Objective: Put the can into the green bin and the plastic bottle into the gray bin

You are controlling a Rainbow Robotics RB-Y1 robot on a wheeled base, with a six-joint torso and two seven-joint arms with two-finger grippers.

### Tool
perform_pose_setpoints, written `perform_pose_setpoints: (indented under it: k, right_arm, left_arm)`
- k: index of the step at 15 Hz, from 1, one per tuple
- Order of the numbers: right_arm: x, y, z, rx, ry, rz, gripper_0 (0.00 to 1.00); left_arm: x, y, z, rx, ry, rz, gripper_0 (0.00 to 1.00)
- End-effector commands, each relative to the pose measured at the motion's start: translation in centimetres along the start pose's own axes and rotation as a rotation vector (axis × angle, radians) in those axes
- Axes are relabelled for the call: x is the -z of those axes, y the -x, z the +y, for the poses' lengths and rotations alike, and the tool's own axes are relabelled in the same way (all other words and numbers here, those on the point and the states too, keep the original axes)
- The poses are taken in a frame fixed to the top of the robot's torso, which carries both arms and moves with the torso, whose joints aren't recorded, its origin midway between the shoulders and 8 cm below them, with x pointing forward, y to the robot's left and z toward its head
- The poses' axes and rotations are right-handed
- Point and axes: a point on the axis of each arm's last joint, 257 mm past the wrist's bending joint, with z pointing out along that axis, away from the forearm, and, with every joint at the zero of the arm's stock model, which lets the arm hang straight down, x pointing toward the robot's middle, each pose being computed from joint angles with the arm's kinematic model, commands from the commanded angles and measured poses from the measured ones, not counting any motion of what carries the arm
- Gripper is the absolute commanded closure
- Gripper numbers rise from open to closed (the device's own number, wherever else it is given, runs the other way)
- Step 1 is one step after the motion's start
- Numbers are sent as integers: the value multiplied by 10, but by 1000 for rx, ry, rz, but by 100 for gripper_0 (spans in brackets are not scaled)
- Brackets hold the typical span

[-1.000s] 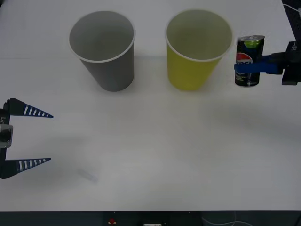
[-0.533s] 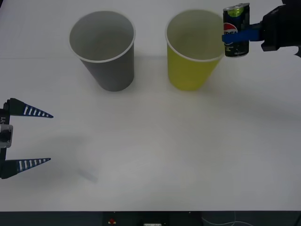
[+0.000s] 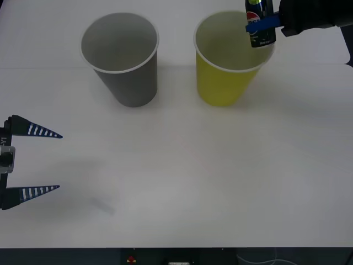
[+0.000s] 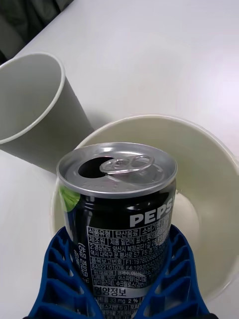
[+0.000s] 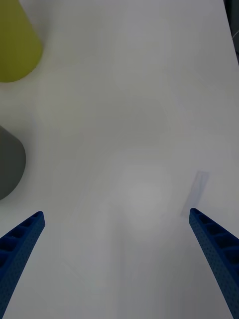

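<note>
The dark Pepsi can (image 3: 260, 37) hangs upright over the right part of the green bin's (image 3: 223, 83) mouth, its base well above the rim. My right gripper (image 3: 256, 25) is shut on the can from the right. In the right wrist view the can (image 4: 117, 199) sits between the blue fingers (image 4: 179, 279), with the green bin's pale inside (image 4: 209, 169) under it and the gray bin (image 4: 35, 99) beyond. The gray bin (image 3: 124, 61) stands upright to the left of the green one. My left gripper (image 3: 33, 161) rests open at the near left. The plastic bottle is out of view.
A faint smudge (image 3: 102, 205) marks the white table (image 3: 193, 165) near the left gripper. In the left wrist view the green bin (image 5: 15, 45) and gray bin (image 5: 7, 164) show at one edge, beyond the open left gripper (image 5: 117, 219).
My right gripper has carried the can through the air from the right of the green bin to the left, over the bin's mouth. The left arm has not moved.
</note>
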Motion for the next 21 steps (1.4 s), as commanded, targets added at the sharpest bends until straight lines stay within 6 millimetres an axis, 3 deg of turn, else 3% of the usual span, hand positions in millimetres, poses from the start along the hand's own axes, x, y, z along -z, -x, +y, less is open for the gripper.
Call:
perform_pose_setpoints:
  k: [1,2,3,4,5,13,19,21]
  right_arm:
    - [-11,3,-6,-1,-20,-2,100]
    - [-11,4,-6,6,-22,-3,100]
    - [-11,5,-6,16,-23,-4,84]
    - [-11,3,-6,30,-23,-2,47]
    - [-12,2,-6,47,-22,1,2]
    - [-2,-3,1,69,11,19,0]
    - [44,-28,33,146,37,-33,0]
    - [60,-49,49,191,49,-28,0]
  left_arm:
    - [0,0,0,0,0,0,0]
    - [0,0,0,0,0,0,0]
    - [0,0,0,0,0,0,0]
    - [0,0,0,0,0,0,0]
    - [0,0,0,0,0,0,0]
    - [0,0,0,0,0,0,0]
    - [0,0,0,0,0,0,0]
    - [0,0,0,0,0,0,0]
